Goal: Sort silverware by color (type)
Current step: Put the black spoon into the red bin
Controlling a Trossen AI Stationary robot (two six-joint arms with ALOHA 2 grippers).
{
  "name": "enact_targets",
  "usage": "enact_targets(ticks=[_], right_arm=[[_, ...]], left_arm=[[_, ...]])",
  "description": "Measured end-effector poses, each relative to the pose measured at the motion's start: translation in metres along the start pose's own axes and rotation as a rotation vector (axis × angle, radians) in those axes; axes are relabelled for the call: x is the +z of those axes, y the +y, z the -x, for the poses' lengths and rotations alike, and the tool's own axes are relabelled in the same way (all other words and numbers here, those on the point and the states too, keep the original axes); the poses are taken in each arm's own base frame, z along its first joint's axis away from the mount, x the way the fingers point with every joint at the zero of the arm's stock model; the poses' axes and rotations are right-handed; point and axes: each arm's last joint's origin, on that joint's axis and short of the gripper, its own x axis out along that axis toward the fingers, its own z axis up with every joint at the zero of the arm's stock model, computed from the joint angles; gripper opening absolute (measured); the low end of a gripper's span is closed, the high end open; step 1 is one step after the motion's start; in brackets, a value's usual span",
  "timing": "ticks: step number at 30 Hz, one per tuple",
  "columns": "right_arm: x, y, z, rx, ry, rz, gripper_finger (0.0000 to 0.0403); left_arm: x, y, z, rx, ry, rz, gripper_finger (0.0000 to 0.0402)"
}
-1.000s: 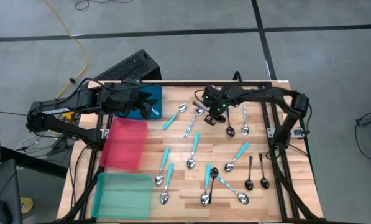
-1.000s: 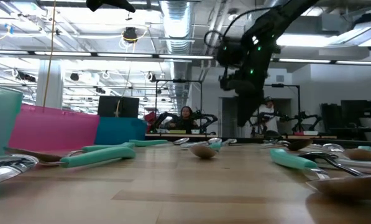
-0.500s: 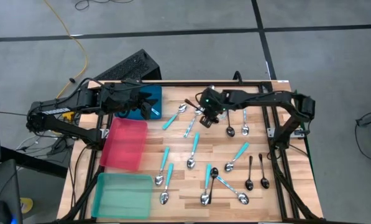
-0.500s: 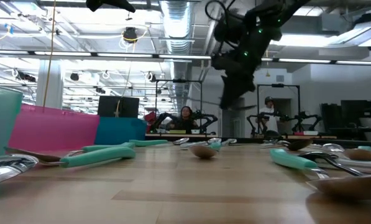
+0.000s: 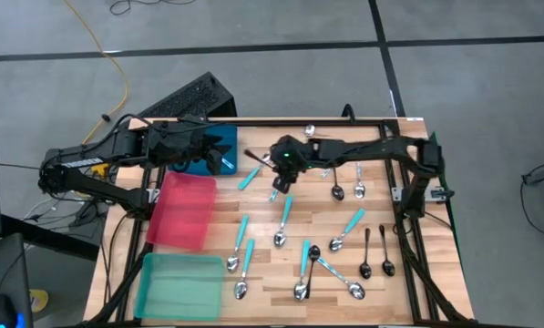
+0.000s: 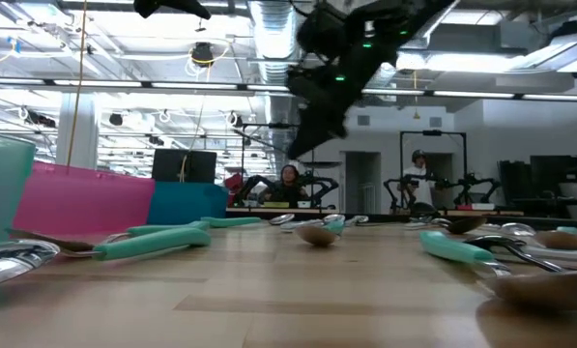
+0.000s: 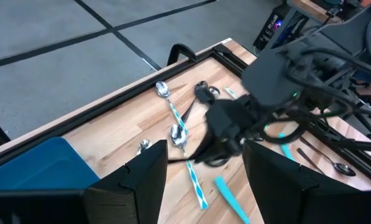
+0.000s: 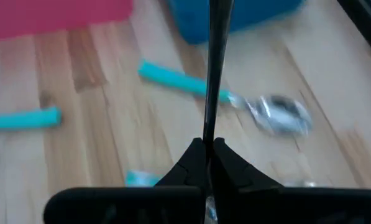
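My right gripper [image 5: 272,166] is shut on a black spoon [image 5: 255,158] and hovers above the table's far middle, just right of the blue tray [image 5: 199,164]. In the low view it hangs high [image 6: 302,145], slanting down. My left gripper [image 7: 204,186] waits open over the blue tray, where one turquoise-handled spoon [image 5: 226,162] lies. Several turquoise-handled spoons [image 5: 283,211], spoons with blue-and-white patterned handles and black spoons [image 5: 366,255] lie flat on the wood. My right gripper pinches the black spoon's thin handle [image 8: 210,118] between its two fingers [image 8: 191,158]. The handle runs along the fingers and sticks out ahead of them toward the blue tray. The fingers slant down toward the table's left. The spoon is lifted clear; its held end is hidden.
A red tray [image 5: 185,210] and a teal tray [image 5: 180,284] lie along the table's left side, nearer than the blue one. A turquoise-handled spoon with a silver bowl [image 8: 235,99] lies below the carried spoon. A dark frame rail [image 5: 344,121] borders the far edge.
The right gripper has risen from among the spoons at the far middle and moved toward the table's left, toward the blue tray. It has tipped from pointing down to slanting leftward, and the black spoon has come up clear of the table with it.
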Motion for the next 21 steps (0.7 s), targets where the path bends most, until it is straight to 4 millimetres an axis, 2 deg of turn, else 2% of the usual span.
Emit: enact_targets(ticks=[12,21], right_arm=[[0.069,0.031,-0.047,0.069,-0.040,0.211,0.0026],[0.103,0.059,-0.071,0.149,-0.129,0.344,0.0026]], left_arm=[[-0.001,-0.001,0.000,-0.025,0.018,0.001,0.0195],[-0.002,-0.001,0.002,-0.077,0.067,0.036,0.0194]])
